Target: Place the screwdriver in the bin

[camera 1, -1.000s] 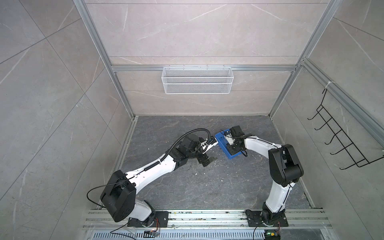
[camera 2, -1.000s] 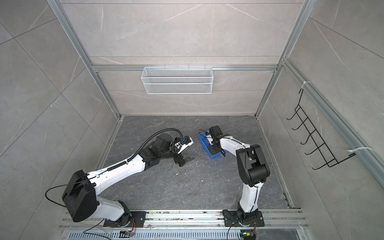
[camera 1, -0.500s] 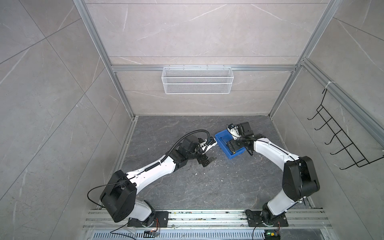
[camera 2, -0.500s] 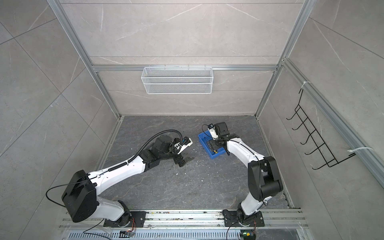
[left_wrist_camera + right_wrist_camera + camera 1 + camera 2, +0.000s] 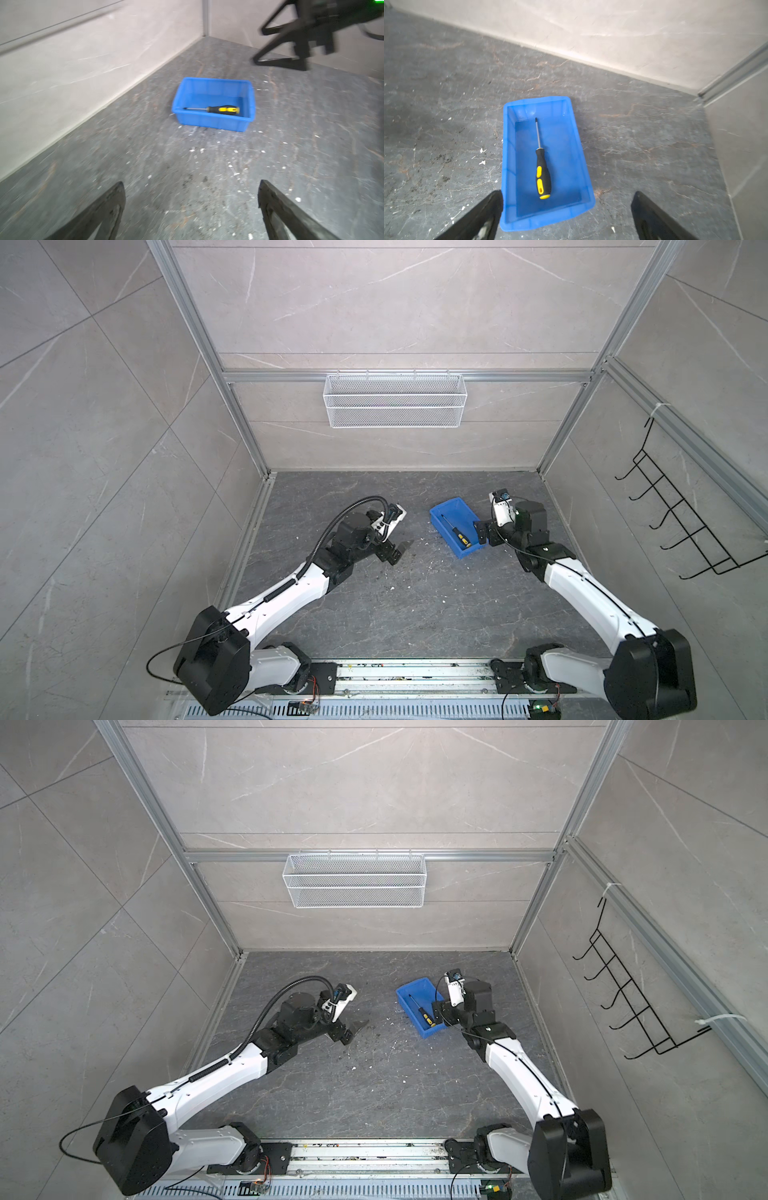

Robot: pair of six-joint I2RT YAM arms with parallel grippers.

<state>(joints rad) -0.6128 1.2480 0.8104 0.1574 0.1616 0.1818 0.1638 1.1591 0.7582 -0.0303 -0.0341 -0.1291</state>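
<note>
screwdriver [image 5: 542, 164] lies flat in the bin [image 5: 508, 145]
lengthwise, tip toward the back wall [image 5: 612, 31]; right gripper [image 5: 566, 194] and left gripper [image 5: 191, 182] gape wide, holding nothing.

Both arms are reached forward from their bases, fwiw. The left arm [image 5: 286, 597] is stretched out low and angled inward, with the left gripper [image 5: 392, 558] pointed toward the middle. Its jaws are spread wide and left empty, which is seen clearly in the left wrist view. The right arm [image 5: 582, 593] is bent inward at the wrist, and the right gripper [image 5: 484, 533] is held raised and tipped downward. Its jaws are also opened wide and empty, as seen in the right wrist view. The two grippers are set well apart.
</note>
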